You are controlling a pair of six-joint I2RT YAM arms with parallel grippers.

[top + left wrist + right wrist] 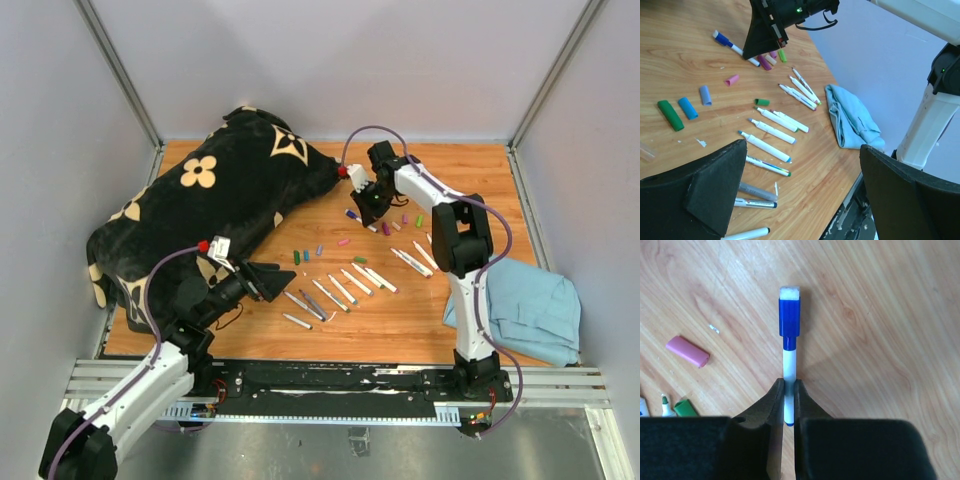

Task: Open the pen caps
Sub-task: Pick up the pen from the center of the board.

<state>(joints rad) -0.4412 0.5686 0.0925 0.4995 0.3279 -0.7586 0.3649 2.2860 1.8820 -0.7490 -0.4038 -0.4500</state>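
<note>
Wooden tabletop [400, 335] from above: your right gripper [366, 212] meets a marker [352, 214] near the black floral cloth [230, 190]. Left wrist view: your left gripper [802, 170] gapes wide, empty, near loose caps [670, 115]. Right wrist view: the right jaws pinch the white barrel [789, 365] tight, blue cap [789, 315] still on.

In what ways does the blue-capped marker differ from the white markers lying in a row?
The blue-capped marker wears its cap; the row markers show bare tips. The blue-capped marker sits between the shut jaws of the right gripper; the row markers lie free. Both have white barrels.
</note>
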